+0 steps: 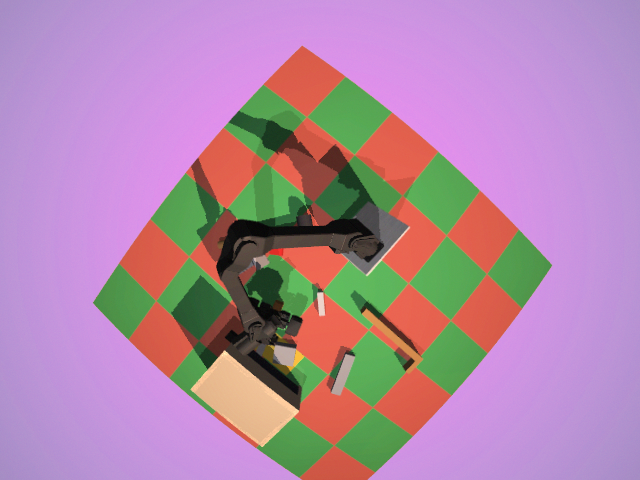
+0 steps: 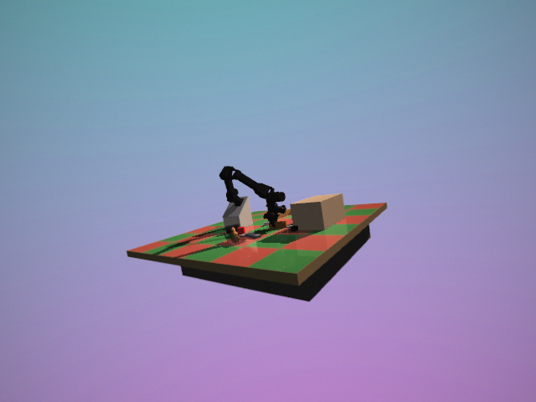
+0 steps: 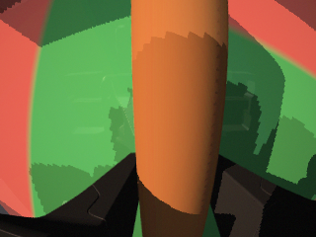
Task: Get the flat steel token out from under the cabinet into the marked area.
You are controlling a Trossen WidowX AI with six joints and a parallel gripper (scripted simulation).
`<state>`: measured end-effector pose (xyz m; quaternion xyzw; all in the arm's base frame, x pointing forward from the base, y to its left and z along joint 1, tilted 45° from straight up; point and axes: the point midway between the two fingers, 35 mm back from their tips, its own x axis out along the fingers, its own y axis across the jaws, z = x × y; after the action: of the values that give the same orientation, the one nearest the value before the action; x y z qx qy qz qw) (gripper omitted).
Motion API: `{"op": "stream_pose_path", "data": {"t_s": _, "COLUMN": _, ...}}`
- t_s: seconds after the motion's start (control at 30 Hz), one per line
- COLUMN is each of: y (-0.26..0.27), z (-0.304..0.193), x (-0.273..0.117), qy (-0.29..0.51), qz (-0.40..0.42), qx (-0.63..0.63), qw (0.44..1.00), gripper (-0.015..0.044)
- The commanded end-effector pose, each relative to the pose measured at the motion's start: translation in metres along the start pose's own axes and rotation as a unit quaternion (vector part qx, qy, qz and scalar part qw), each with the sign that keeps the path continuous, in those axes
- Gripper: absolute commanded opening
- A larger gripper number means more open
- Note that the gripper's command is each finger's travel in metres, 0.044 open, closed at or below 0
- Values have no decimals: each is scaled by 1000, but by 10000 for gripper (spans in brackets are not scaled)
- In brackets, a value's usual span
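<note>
The tan cabinet [image 1: 245,397] [image 2: 307,215] stands at the table's edge, its dark vented front facing the yellow marked area [image 1: 298,358]. A pale grey square piece [image 1: 284,354] lies over part of that area; I cannot tell if it is the steel token. No token can be made out under the cabinet. My gripper [image 1: 279,313] [image 2: 272,224] [image 3: 172,161] is shut on an orange rod [image 1: 278,305] [image 3: 180,109], low over the table in front of the cabinet. The rod's far end is hidden. The arm covers part of the marked area.
A small white block [image 1: 321,303], a grey bar [image 1: 342,374] and an orange L-shaped stick [image 1: 391,334] lie on the cabinet's open side. A red block [image 1: 277,251] [image 2: 240,229] and another stick's dark head [image 1: 303,219] lie near the arm. The arm's grey base [image 1: 390,229] [image 2: 244,213] stands opposite.
</note>
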<state>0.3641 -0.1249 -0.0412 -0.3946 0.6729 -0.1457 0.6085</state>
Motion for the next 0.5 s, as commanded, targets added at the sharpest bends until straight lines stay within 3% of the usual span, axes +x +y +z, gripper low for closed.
{"op": "stream_pose_path", "data": {"t_s": 0.0, "y": 1, "z": -7, "x": 1, "qy": 2, "qz": 3, "qx": -3, "qw": 1000, "gripper": 0}}
{"op": "stream_pose_path", "data": {"t_s": 0.47, "y": -1, "z": -23, "x": 1, "qy": 2, "qz": 3, "qx": -3, "qw": 1000, "gripper": 0}}
